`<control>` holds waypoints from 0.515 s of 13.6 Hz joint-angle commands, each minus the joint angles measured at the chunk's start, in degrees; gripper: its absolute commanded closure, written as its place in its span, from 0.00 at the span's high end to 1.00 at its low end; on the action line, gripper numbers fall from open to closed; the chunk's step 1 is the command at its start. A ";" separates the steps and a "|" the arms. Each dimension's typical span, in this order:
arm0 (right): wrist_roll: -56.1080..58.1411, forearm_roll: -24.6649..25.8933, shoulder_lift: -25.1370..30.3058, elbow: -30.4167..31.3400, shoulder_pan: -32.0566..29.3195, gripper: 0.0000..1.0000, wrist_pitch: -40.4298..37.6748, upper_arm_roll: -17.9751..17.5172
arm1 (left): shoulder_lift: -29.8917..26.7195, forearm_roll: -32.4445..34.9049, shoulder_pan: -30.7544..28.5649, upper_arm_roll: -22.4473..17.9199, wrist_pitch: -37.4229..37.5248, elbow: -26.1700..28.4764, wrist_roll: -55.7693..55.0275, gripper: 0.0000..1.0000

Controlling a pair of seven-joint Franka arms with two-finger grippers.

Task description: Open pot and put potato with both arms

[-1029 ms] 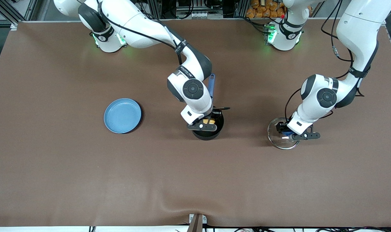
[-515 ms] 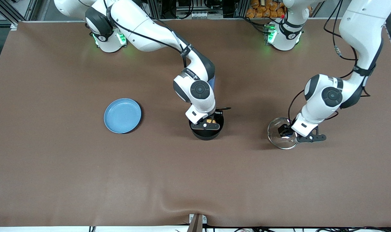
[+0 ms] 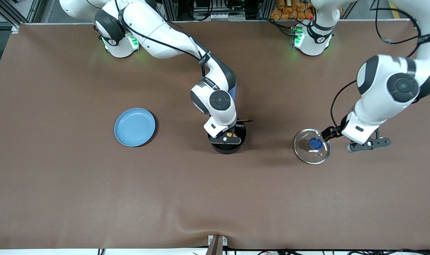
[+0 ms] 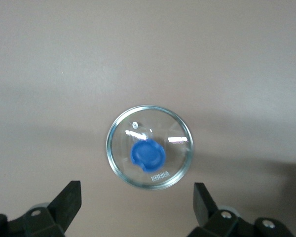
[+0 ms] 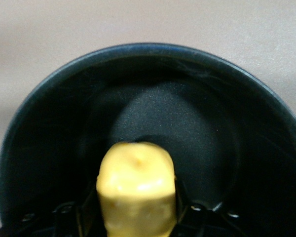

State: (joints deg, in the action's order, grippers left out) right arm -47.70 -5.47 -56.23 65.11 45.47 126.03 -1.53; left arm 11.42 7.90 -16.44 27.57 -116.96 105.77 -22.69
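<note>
**Lid released, potato going in**

Since a second ago the left gripper (image 4: 137, 210) has let go of the lid (image 3: 312, 146) and risen, fingers spread wide above it. Lid lies flat on the worktop (image 3: 59, 184), toward the left arm's end, keeping the pot (image 3: 227, 141) open. Right gripper (image 3: 227, 135) sits lower in the pot's mouth, fingers pinching the potato (image 5: 136, 192), not yet dropped. Plate (image 3: 135, 127) bare.
</note>
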 commanded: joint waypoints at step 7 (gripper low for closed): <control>-0.99 0.02 5.23 -4.20 -3.45 1.00 -8.42 -0.23 | -5.79 -8.78 -4.12 -0.15 26.22 -15.84 13.27 1.00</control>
State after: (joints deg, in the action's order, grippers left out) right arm -48.06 -5.49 -54.41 61.35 44.19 121.52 -0.86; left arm 8.36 0.51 -19.81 27.42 -95.87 92.19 -12.02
